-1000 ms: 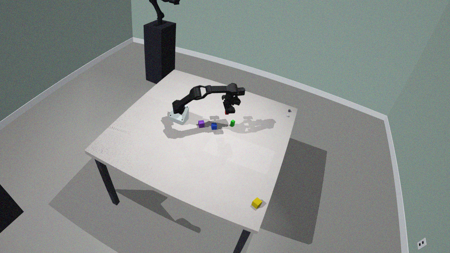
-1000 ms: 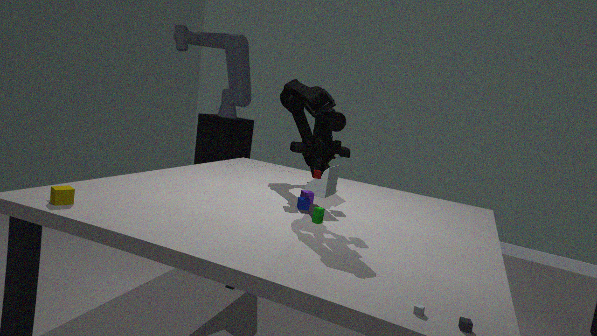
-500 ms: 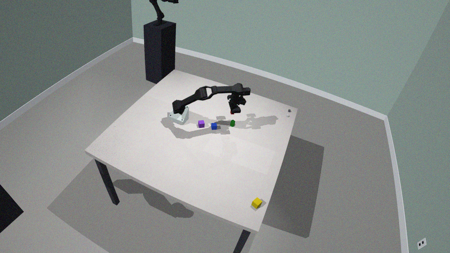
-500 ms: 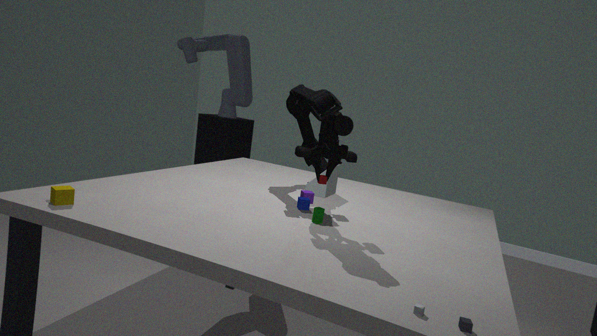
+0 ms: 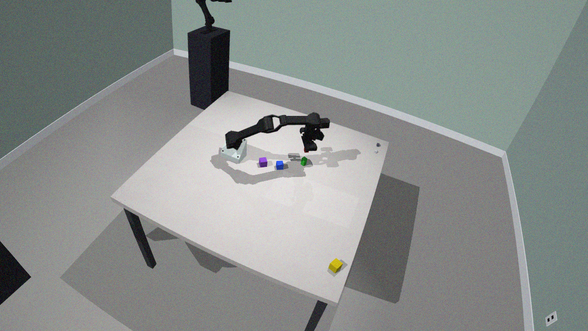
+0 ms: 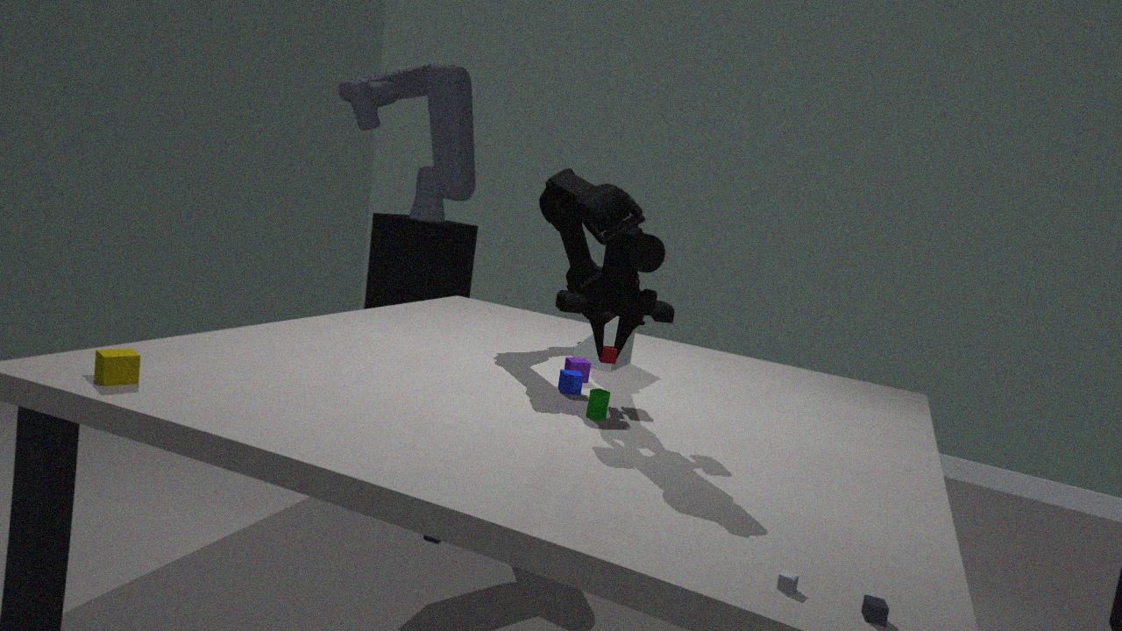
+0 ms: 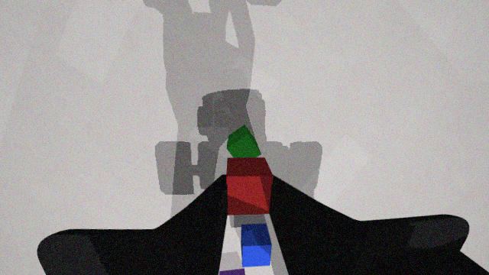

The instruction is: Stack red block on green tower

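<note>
We see our gripper (image 7: 248,191) squeezing the red block (image 7: 248,186) between its two black fingers, up in the air above the table (image 5: 246,222). The green tower (image 6: 598,403) stands on the table below it, upright and on its own.

Other blocks sit close by. The blue block (image 5: 279,165) is just left of the green tower in the top view, and the purple block (image 5: 262,161) is a bit further left, near the arm's white base (image 5: 234,153). The yellow block (image 5: 335,265) sits far away, at the near corner of the table. Two tiny grey cubes (image 6: 788,582) lie by another edge. Nothing touches the green tower.

The wrist view shows the red block sitting tight between the fingers, with the green tower just past it and the blue block behind. The exterior view shows the height: the red block (image 6: 608,353) hangs well above the table. In the top view the red block (image 5: 305,149) is only a tiny red spot under the gripper.
</note>
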Action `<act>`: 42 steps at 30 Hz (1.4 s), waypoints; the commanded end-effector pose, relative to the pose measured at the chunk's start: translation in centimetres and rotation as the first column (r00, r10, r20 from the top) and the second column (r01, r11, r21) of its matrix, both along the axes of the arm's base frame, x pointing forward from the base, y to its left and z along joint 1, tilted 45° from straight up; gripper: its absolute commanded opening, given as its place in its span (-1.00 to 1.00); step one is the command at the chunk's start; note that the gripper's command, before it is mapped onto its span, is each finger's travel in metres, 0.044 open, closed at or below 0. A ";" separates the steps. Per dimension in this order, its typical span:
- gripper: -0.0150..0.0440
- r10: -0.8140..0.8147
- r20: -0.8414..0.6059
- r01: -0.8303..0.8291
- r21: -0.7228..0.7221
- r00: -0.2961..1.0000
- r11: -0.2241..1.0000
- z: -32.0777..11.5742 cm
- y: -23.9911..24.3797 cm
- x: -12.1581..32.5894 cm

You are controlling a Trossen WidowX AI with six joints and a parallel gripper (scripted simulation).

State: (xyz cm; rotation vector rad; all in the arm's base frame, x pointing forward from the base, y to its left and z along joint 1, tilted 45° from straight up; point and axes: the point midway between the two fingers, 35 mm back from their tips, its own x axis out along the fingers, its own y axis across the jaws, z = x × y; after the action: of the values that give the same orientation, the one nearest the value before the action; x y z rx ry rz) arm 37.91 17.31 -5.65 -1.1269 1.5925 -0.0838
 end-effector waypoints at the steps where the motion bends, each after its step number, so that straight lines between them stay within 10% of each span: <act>1: -0.49 0.003 -0.003 -0.003 -0.007 1.000 1.000 -1.0 -1.3 0.2; 37: -0.49 0.003 -0.003 -0.003 -0.008 1.000 1.000 -2.6 -3.1 0.4; 42: -0.05 -0.003 -0.011 0.003 -0.010 1.000 1.000 -3.3 -3.9 0.4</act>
State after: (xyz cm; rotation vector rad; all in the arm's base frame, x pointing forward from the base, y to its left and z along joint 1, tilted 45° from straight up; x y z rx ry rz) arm 38.31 13.47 -8.84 -1.1351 1.6043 -0.0879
